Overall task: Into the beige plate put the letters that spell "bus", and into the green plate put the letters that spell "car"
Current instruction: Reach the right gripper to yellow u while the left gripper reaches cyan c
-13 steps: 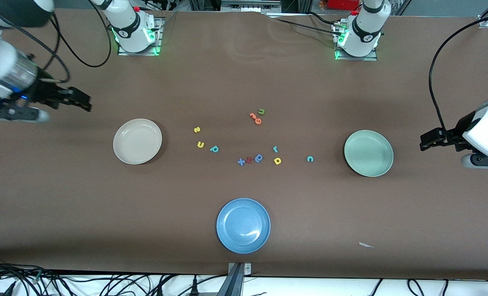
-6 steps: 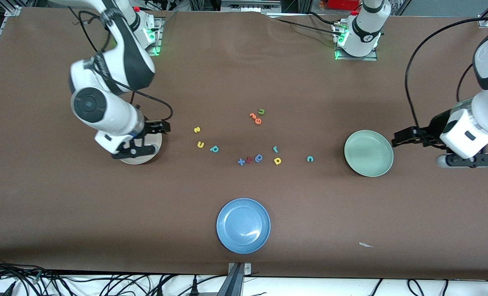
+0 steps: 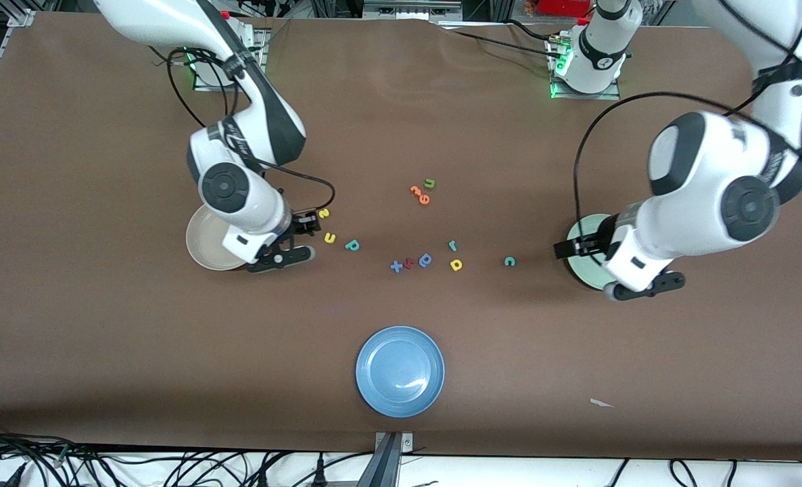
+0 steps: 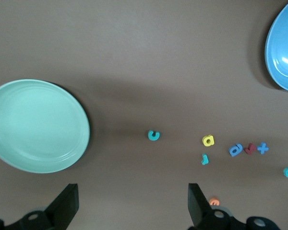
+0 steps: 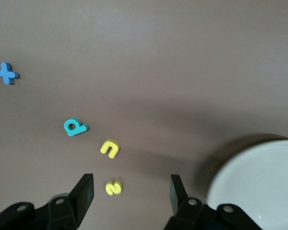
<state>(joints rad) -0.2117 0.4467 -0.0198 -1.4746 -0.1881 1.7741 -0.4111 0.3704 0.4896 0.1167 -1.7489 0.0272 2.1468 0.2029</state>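
Note:
The yellow s (image 5: 114, 188) lies on the table below the fingers of my open right gripper (image 5: 130, 194), closer to one finger (image 5: 86, 191). In the front view that gripper (image 3: 301, 227) hangs well above the table near the s (image 3: 324, 213), with the yellow u (image 3: 329, 237) and teal b (image 3: 351, 245) close by. The right arm partly covers the beige plate (image 3: 201, 247). The teal c (image 3: 509, 261), yellow a (image 3: 456, 264) and teal r (image 3: 452, 245) lie toward the green plate (image 3: 587, 274). My open left gripper (image 3: 567, 247) is over that plate's rim, empty (image 4: 131, 206).
A blue plate (image 3: 399, 370) sits nearest the front camera. A blue rounded letter (image 3: 426, 259), a red letter (image 3: 410, 262) and a blue x (image 3: 396, 266) lie mid-table. Two orange letters (image 3: 420, 195) and a green u (image 3: 429, 183) lie farther back.
Both arms have swung in from the table's ends. The right gripper passed over the beige plate to the yellow s; the left gripper came over the green plate's rim.

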